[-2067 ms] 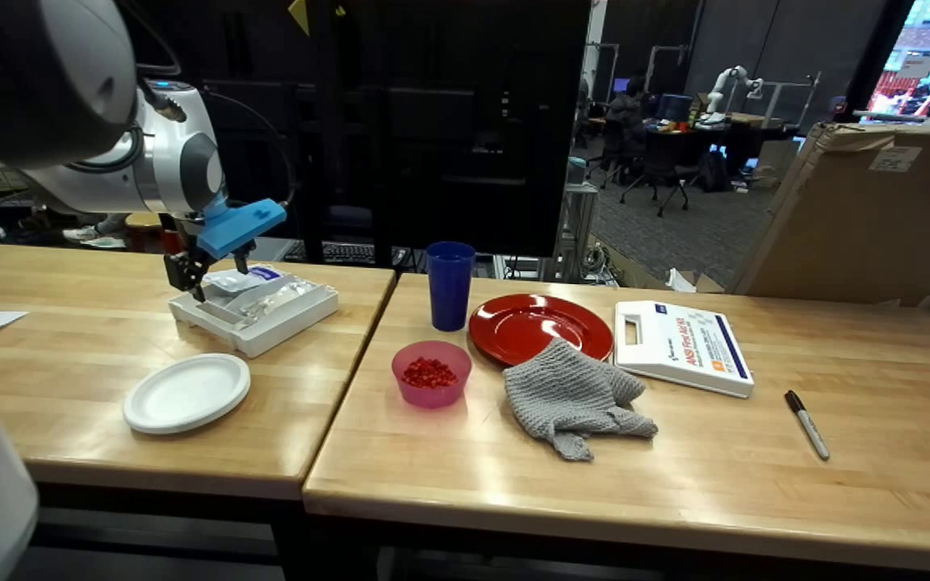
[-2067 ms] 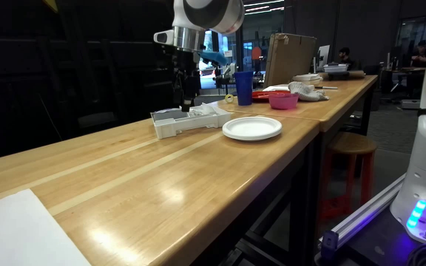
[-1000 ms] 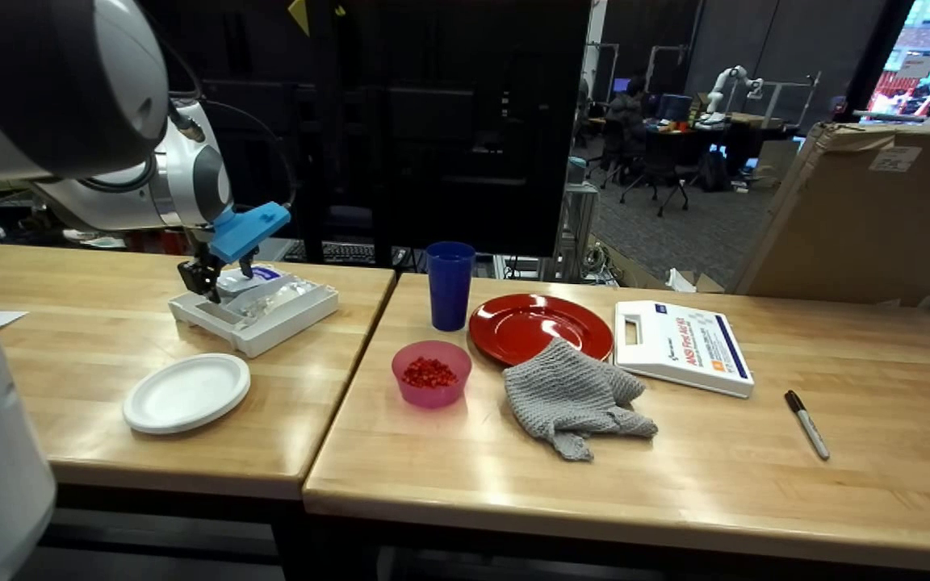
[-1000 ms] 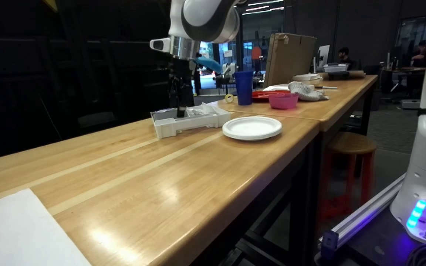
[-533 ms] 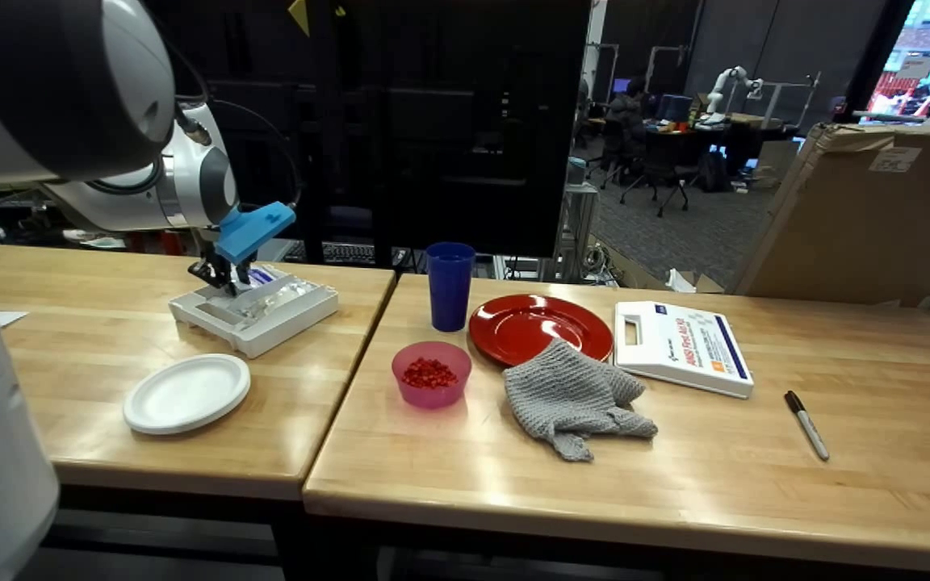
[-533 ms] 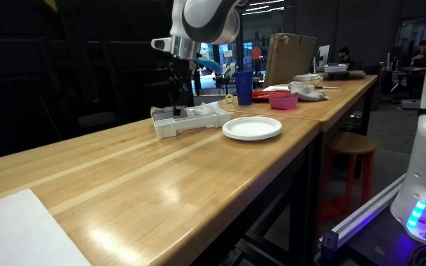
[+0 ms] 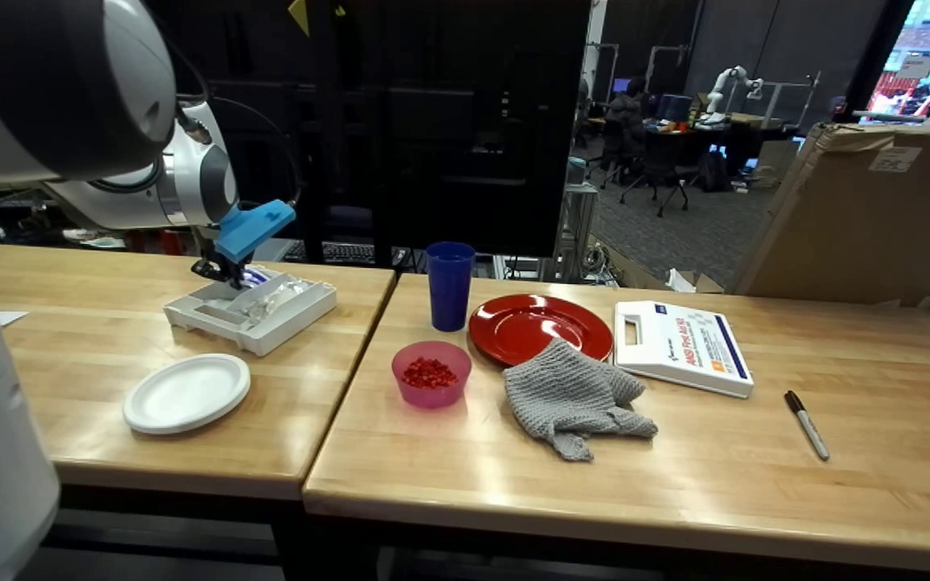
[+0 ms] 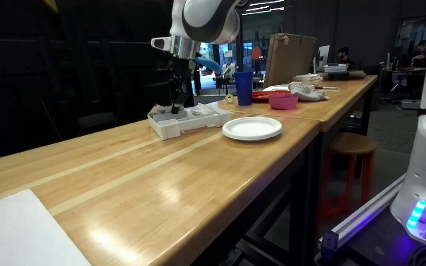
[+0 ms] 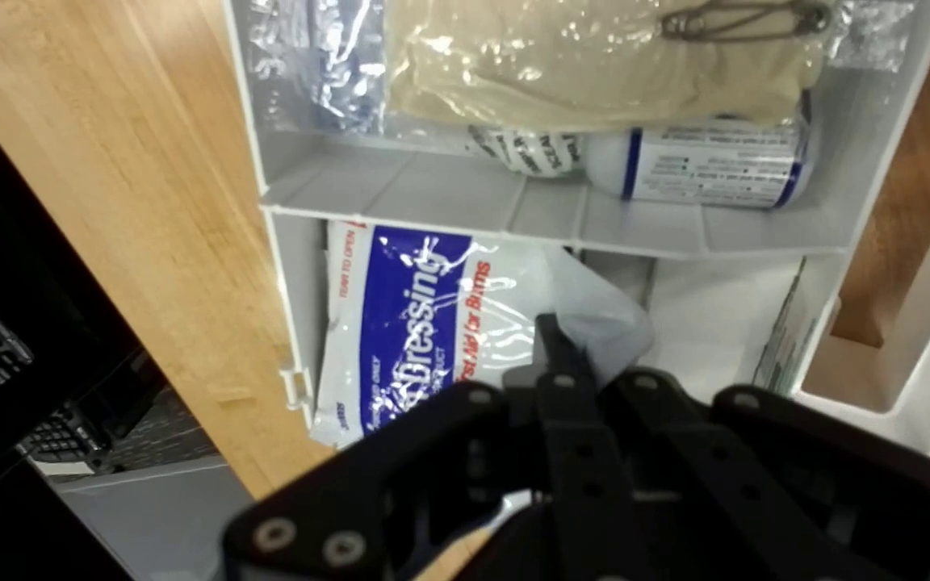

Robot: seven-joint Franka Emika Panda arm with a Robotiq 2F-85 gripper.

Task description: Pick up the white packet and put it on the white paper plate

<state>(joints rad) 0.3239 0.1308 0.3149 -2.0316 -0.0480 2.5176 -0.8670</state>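
Observation:
In the wrist view the white packet [image 9: 505,294], printed with a blue band, lies in a compartment of a white case half [image 9: 441,186]. My gripper [image 9: 571,347] is shut on the packet's edge, and a pale flap of it folds up beside the fingertips. In both exterior views the gripper [image 7: 235,278] reaches down into the case half, hiding much of the packet; a part of the packet [image 8: 158,109] shows by the far wall. The white paper plate [image 7: 187,393] sits on the table nearer the front edge, with nothing on it; the plate [image 8: 252,128] stands beside the case half.
Beside the packet, the case half holds a bag with beige cloth [image 9: 594,64] and a small bottle [image 9: 715,161]. On the adjoining table are a blue cup [image 7: 450,286], a pink bowl [image 7: 431,394], a red plate [image 7: 497,327], a grey cloth [image 7: 570,395] and a white kit lid [image 7: 651,347].
My gripper has come down into the case half and its fingers have shut on the packet. The packet's edge is lifted, and the case half has shifted slightly.

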